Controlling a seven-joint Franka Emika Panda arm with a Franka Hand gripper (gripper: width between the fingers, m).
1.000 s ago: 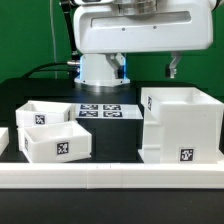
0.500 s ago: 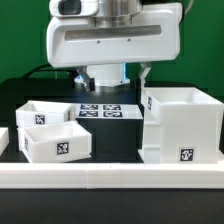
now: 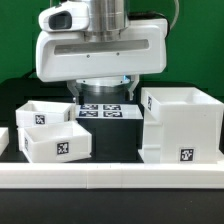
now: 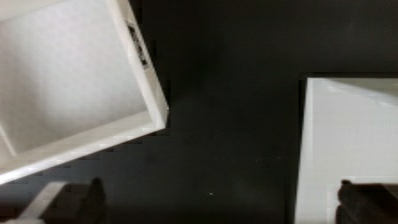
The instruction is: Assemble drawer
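The drawer's tall hollow box shell (image 3: 182, 125) stands on the black table at the exterior view's right. Its two open-top trays stand at the left, one behind (image 3: 38, 113) and one in front (image 3: 58, 142), touching. My white hand (image 3: 100, 50) hangs above the middle of the table, and its fingers are visible below it in this view. In the wrist view my gripper (image 4: 217, 203) is open and empty over bare black table. One tray (image 4: 71, 85) lies beside one finger (image 4: 71, 200), and a flat white part (image 4: 356, 140), apparently the shell, lies beside the other.
The marker board (image 3: 108, 110) lies flat on the table behind the parts, under my hand. A long low white rail (image 3: 110, 178) runs along the table's front edge. A small white piece shows at the far left edge (image 3: 3, 137).
My hand has moved toward the exterior view's left and come lower, now filling more of the view. The trays and the shell have not moved.
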